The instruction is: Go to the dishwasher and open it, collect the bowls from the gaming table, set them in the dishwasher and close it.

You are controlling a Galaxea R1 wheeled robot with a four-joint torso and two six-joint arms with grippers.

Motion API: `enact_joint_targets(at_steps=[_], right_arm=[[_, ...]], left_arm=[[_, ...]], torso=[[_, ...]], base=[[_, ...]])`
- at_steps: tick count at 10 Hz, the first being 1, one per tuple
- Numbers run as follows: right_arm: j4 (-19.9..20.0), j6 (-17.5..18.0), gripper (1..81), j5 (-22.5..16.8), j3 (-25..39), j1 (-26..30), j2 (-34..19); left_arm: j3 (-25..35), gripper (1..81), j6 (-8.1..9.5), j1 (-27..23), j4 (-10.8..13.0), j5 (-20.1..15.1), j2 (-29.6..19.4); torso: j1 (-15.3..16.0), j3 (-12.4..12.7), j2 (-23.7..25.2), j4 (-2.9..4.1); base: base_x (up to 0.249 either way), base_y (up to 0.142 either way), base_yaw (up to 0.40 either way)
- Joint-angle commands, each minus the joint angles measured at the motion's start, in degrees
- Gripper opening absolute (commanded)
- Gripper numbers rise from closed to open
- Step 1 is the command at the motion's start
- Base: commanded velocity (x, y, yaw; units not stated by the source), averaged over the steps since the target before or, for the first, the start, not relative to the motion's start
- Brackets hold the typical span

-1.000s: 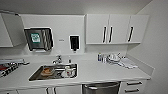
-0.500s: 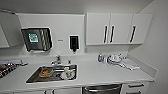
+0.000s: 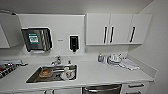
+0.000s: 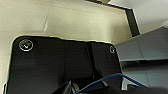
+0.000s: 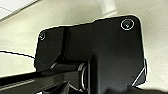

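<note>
1. The left claw is open or closed, I cannot tell which. Its wrist view takes in the robot's own dark plate (image 4: 50, 65) and a blue cable (image 4: 105, 78) curving across that plate's edge.
2. The right claw's state cannot be told either. Its wrist view gives another dark plate (image 5: 105, 50) with a jointed bar (image 5: 37, 77) beside it.
3. Under the left claw lies pale tiled floor (image 4: 62, 17). A dark skirting strip (image 4: 132, 21) and a grey panel (image 4: 147, 45), possibly a cabinet front, stand just beside it.
4. Under the right claw is the same pale floor (image 5: 62, 15).
5. The dishwasher (image 3: 101, 89) is ahead of both claws, set under the white counter (image 3: 100, 73). The top strip of its steel front and its bar handle show at the lower edge of the head view, and the door looks shut.
6. Further to the left-claw side of the dishwasher, a steel sink (image 3: 32, 79) is sunk into the counter. It holds a brownish dish (image 3: 45, 73) and a white vessel (image 3: 67, 73), with a faucet (image 3: 57, 60) behind it.
7. On the right-claw side, a drawer handle (image 3: 135, 85) sits just beside the dishwasher.
8. On the counter above that drawer stand a small bottle (image 3: 100, 58) and a cluster of pale dishes (image 3: 114, 59).
9. On the wall beyond hang a paper towel dispenser (image 3: 37, 39), a black soap dispenser (image 3: 73, 43) and white wall cabinets (image 3: 118, 28) with dark handles.
</note>
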State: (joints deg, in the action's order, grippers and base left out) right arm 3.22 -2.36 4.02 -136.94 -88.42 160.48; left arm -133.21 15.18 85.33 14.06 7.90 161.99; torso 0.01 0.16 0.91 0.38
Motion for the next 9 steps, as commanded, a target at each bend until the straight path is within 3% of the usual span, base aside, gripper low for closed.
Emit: enact_joint_targets(at_steps=[1,2,3,4,6,8,9], right_arm=[[-0.85,-0.27,81.1,-3.5,0.81,3.02,-1.27],[-0.76,-0.27,81.1,-3.58,1.95,3.28,-2.06],[-0.76,-0.18,81.1,-3.76,4.9,3.37,-3.89],[-0.67,-0.1,81.1,-4.02,7.63,3.55,-5.73],[-0.23,0.26,81.1,-4.11,13.2,3.63,-9.97],[-0.05,0.34,81.1,-4.72,17.75,3.73,-13.74],[-0.05,0.34,81.1,-4.9,18.38,3.73,-14.28]], left_arm=[[0.93,81.1,-0.24,-1.88,1.41,2.29,-2.1],[0.93,81.1,-0.59,-1.0,4.66,5.11,-2.81],[0.75,81.1,-0.59,-0.91,5.81,5.64,-3.32],[0.67,81.1,-0.67,-0.65,5.89,5.81,-3.77],[0.75,81.1,-0.76,0.32,5.9,11.51,-5.26],[0.67,81.1,-0.85,1.54,5.98,13.7,-6.58],[0.67,81.1,-0.85,2.07,6.16,16.44,-7.02]], torso=[[0.0,0.0,0.0,0.0],[0.0,0.0,0.0,0.0],[0.0,0.0,0.0,0.0],[0.0,0.0,0.0,0.0],[0.0,0.0,0.0,0.0],[-0.01,0.0,0.0,0.0],[3.68,0.0,5.73,0.0]], base=[[0.0,0.0,0.0],[0.0,0.0,0.0],[0.0,0.0,0.0],[0.0,0.0,0.0],[0.0,0.0,0.0],[0.0,0.0,0.0],[0.0,0.0,0.0]])
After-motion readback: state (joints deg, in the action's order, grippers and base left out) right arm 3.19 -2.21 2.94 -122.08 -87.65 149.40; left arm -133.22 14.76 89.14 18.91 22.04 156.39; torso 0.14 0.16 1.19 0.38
